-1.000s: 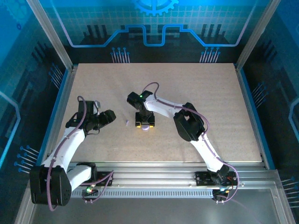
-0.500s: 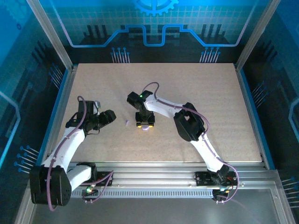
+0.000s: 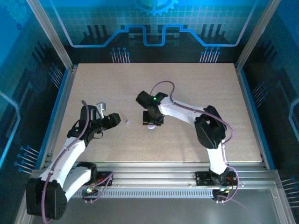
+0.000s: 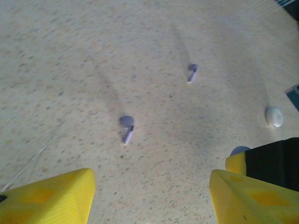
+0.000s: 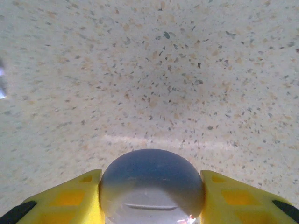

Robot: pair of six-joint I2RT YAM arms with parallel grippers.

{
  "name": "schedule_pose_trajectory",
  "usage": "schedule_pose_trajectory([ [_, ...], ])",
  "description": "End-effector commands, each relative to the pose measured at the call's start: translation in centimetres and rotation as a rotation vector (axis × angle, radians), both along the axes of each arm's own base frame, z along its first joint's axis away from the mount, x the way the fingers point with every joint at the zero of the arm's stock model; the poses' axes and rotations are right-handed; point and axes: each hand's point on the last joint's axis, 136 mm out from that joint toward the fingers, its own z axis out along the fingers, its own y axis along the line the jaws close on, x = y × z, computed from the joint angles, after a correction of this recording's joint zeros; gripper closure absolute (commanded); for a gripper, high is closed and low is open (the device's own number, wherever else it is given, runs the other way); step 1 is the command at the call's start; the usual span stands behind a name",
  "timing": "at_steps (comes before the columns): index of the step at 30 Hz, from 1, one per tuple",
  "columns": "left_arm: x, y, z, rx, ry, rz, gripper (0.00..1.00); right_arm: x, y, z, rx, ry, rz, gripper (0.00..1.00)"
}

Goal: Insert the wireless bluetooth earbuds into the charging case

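Observation:
The round lilac charging case (image 5: 152,184) is held a little above the table, clamped between the yellow fingers (image 5: 70,200) of my right gripper (image 5: 152,205); from above it shows at mid-table (image 3: 150,126) under that gripper (image 3: 151,122). Two lilac wireless bluetooth earbuds lie loose on the table: one (image 4: 126,129) just ahead of my left gripper (image 4: 149,200), another (image 4: 192,72) farther off. The near earbud (image 3: 127,122) lies between the two grippers. My left gripper (image 3: 118,120) is open with nothing between its fingers.
A small white oval piece (image 4: 274,116) lies on the table beyond the right gripper's finger (image 4: 261,163). The speckled tabletop (image 3: 196,93) is walled by metal posts and blue panels on three sides.
My left gripper has moved right, closer to the near earbud. The right arm has shifted right and swung round with the case held in its fingers.

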Motion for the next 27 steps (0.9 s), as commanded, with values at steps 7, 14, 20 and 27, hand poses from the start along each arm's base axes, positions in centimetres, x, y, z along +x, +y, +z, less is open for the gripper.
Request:
schedule_pose_trajectory([
  [7, -1.2, -5.1, 3.1, -0.033, -0.357, -0.221, 0.36, 1.0, -1.6, 6.4, 0.227, -0.177, -0.084, 0.6],
  [14, -3.3, -8.3, 4.7, -0.069, -0.585, -0.374, 0.39, 1.3, -0.8, 10.6, 0.405, -0.265, -0.059, 0.61],
  [20, -4.6, -10.4, 6.8, -0.059, -0.723, -0.468, 0.41, 1.4, 0.1, 12.4, 0.512, -0.307, -0.052, 0.61],
  [27, -5.9, -13.1, 6.5, 0.003, -0.775, -0.552, 0.46, 1.0, 0.5, 14.6, 0.658, -0.365, -0.093, 0.61],
])
